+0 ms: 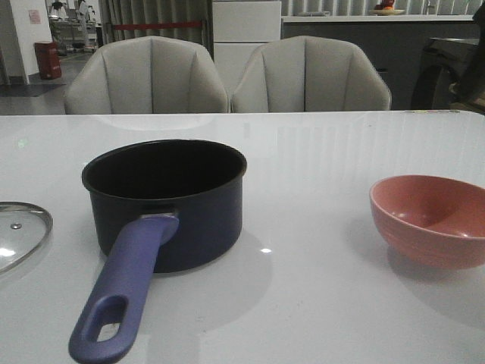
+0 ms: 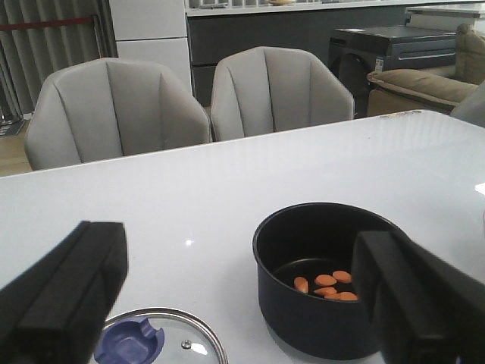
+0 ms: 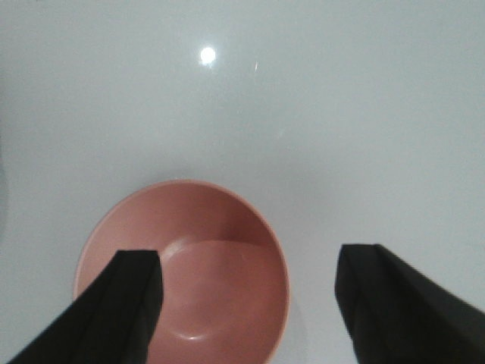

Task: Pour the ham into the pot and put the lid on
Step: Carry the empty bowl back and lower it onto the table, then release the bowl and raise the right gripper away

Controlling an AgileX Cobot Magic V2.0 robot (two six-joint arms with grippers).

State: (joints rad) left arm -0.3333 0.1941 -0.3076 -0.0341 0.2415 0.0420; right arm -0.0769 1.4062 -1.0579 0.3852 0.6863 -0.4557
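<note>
The dark navy pot (image 1: pixel 167 203) stands left of centre on the white table, its purple-blue handle (image 1: pixel 121 292) pointing toward me. In the left wrist view the pot (image 2: pixel 318 277) holds several orange-pink ham bits (image 2: pixel 326 284) on its black bottom. The glass lid (image 1: pixel 19 231) lies flat at the table's left edge; its knob (image 2: pixel 130 346) shows in the left wrist view. My left gripper (image 2: pixel 242 303) is open, above the lid and pot. My right gripper (image 3: pixel 250 292) is open above the empty pink bowl (image 3: pixel 186 269). Only part of my right gripper shows in the front view.
The pink bowl (image 1: pixel 430 218) sits at the right of the table. Two grey chairs (image 1: pixel 148 76) stand behind the table's far edge. The table (image 1: pixel 318 152) is white and glossy.
</note>
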